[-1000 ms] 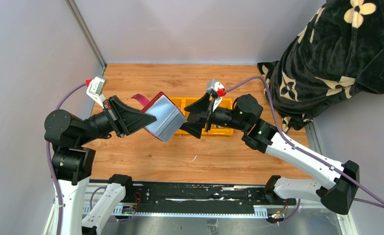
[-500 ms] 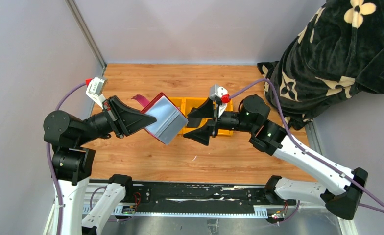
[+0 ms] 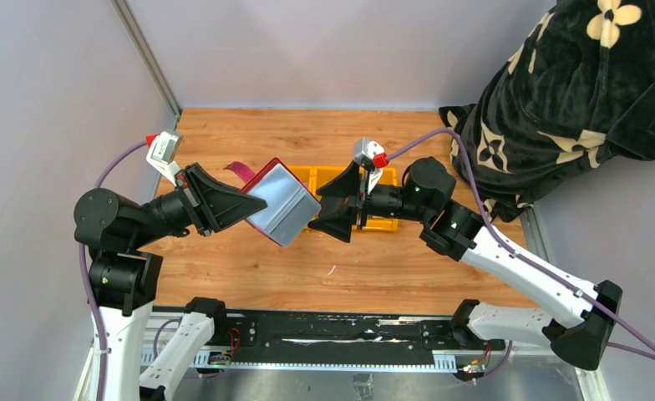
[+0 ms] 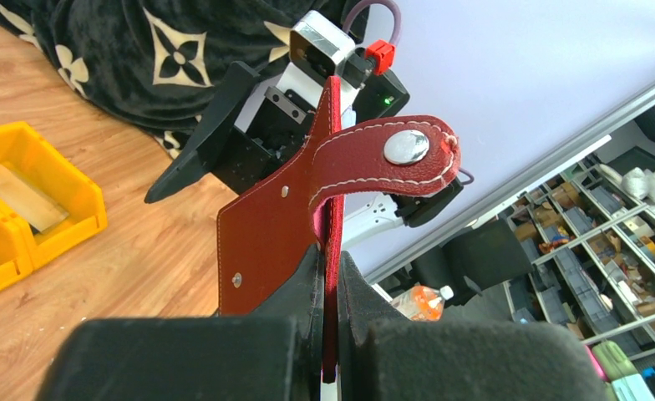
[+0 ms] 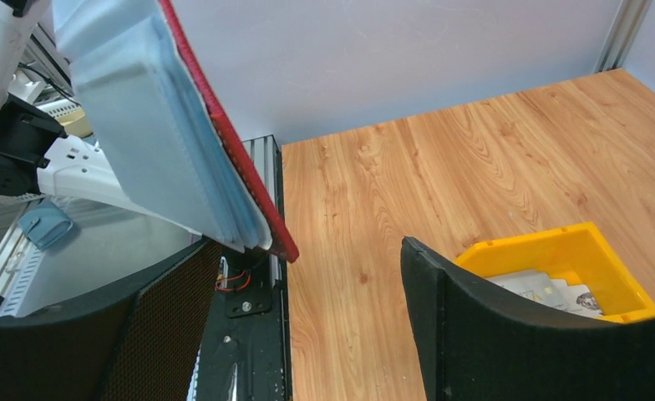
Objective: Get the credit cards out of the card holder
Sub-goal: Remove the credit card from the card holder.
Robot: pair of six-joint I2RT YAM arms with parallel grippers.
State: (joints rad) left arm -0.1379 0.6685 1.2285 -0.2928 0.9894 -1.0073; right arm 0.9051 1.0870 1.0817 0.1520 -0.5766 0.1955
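Observation:
My left gripper (image 3: 253,205) is shut on the maroon card holder (image 3: 281,203) and holds it up above the table, grey see-through sleeves facing right. From the left wrist, the holder's leather back (image 4: 270,225) and its snap tab (image 4: 406,147) rise out of my left gripper (image 4: 331,322). My right gripper (image 3: 331,205) stands open just right of the sleeves' end, nothing between its fingers. In the right wrist view the sleeves (image 5: 153,138) hang at upper left, beyond my right gripper (image 5: 307,246). No credit card shows inside the sleeves. A tan card (image 4: 19,194) and a silvery card (image 5: 545,292) lie in the yellow tray.
The yellow tray (image 3: 384,224) sits on the wooden table right behind and under my right gripper. A black flower-patterned blanket (image 3: 575,92) fills the back right corner. Grey walls close the left and back sides.
My right gripper drew back to the right and turned, then came back close to the sleeves' end, still open. The left arm and the card holder have not moved.

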